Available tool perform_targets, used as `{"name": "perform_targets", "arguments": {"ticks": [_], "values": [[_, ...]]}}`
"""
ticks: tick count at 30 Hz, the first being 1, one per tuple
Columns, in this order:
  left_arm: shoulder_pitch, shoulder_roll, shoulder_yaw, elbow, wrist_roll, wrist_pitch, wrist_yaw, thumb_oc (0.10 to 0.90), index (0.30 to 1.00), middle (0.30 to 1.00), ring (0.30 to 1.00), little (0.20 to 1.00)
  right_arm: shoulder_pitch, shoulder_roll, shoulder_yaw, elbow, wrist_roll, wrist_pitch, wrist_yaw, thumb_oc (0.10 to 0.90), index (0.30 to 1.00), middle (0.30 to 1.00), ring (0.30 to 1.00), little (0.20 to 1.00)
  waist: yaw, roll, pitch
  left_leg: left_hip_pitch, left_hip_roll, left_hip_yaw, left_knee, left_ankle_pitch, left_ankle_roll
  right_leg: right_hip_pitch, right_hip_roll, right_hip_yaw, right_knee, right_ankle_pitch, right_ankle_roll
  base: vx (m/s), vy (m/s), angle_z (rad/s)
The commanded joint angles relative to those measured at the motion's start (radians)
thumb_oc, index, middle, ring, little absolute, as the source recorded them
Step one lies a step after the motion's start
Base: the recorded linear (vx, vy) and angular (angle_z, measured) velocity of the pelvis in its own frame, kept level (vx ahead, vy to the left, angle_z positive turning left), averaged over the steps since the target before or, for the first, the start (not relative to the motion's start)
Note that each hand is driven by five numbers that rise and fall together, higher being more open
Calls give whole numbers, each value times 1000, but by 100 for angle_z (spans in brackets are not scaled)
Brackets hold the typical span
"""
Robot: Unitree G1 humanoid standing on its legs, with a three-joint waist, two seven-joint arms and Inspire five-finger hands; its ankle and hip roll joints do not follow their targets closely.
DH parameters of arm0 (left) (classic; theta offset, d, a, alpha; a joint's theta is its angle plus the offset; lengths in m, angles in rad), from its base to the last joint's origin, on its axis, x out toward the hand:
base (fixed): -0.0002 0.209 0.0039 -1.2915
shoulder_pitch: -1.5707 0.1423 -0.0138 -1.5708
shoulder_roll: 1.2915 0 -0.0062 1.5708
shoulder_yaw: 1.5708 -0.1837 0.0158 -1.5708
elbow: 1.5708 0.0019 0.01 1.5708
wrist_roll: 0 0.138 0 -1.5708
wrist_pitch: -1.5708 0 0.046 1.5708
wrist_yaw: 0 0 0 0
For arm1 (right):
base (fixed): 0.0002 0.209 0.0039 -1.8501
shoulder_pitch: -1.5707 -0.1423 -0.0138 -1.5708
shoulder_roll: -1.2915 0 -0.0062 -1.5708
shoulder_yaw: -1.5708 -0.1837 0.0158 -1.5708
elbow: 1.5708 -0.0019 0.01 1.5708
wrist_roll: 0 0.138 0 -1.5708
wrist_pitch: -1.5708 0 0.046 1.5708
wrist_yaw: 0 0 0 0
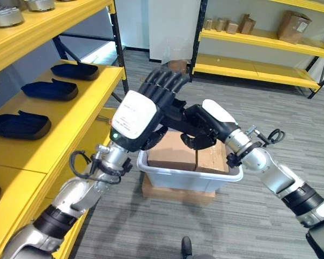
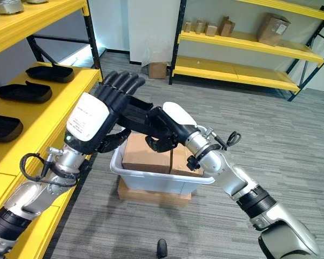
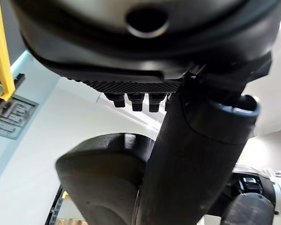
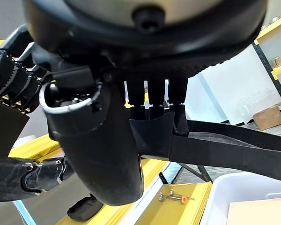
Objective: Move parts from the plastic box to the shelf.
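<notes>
A long flat black part (image 1: 178,114) hangs between my two hands above the white plastic box (image 1: 190,176). My right hand (image 1: 208,129) is shut on one end of it; in the right wrist view its fingers (image 4: 152,101) curl over the part (image 4: 225,150). My left hand (image 1: 143,110) stands at the other end with its fingers (image 1: 164,81) straight up against the part and its thumb (image 3: 192,168) under it. The yellow shelf (image 1: 70,116) lies just left of my left arm.
Four black parts (image 1: 49,89) lie in a row on the yellow shelf. Two cardboard boxes (image 1: 173,152) sit in the plastic box, which rests on a cardboard slab (image 1: 175,194). Metal parts (image 1: 5,16) stand on the upper shelf. A far shelf (image 1: 259,70) holds cartons (image 1: 293,25).
</notes>
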Motion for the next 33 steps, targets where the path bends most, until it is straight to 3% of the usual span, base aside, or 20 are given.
{"name": "perform_targets", "arguments": {"ticks": [1, 7, 8, 9, 10, 25, 33], "values": [[-137, -22, -35, -20, -35, -34, 28, 900, 1000, 1000, 1000, 1000, -209, 42, -23, 13, -4, -75, -87, 400, 300, 300, 300, 300, 0, 9, -119, -24, 54, -82, -9, -11, -6, 50, -93, -24, 46, -109, 115, 0, 2, -4], [-137, -20, -45, -13, -34, -36, 24, 900, 1000, 1000, 1000, 1000, -211, 41, -24, 9, -4, -76, -88, 400, 300, 300, 300, 300, -1, 9, -116, -24, 53, -80, -9, -12, -5, 48, -94, -23, 47, -108, 116, 0, 0, -1], [-138, -20, -46, -12, -34, -35, 21, 835, 909, 909, 909, 909, -210, 42, -25, 9, -3, -76, -88, 400, 300, 300, 300, 300, -2, 9, -116, -24, 53, -80, -9, -12, -5, 49, -94, -22, 47, -108, 116, 0, 0, 0], [-137, -18, -46, -10, -34, -36, 20, 588, 564, 564, 564, 564, -210, 41, -27, 9, -4, -76, -87, 400, 300, 300, 300, 300, -2, 9, -116, -24, 53, -79, -9, -12, -5, 48, -94, -22, 47, -108, 116, 0, 0, 0], [-135, -18, -45, -5, -34, -33, 20, 400, 300, 300, 300, 300, -207, 41, -29, 8, -4, -76, -88, 400, 300, 300, 300, 300, -2, 9, -115, -24, 53, -79, -9, -12, -5, 48, -94, -22, 46, -108, 116, 0, 0, 0], [-116, -4, -1, 31, -27, -11, 37, 400, 300, 300, 300, 300, -191, 32, -51, 3, -11, -73, -86, 400, 300, 300, 300, 300, -2, 10, -111, -22, 55, -80, -9, -12, -6, 48, -91, -22, 50, -112, 114, 0, 0, 0], [-85, 80, 65, 72, -4, 6, 58, 400, 300, 300, 300, 300, -165, 12, -72, -7, -1, -79, -82, 400, 300, 300, 300, 300, 0, 17, -114, -16, 55, -79, -9, -13, -6, 54, -91, -20, 51, -115, 114, 0, 0, 0]]}}
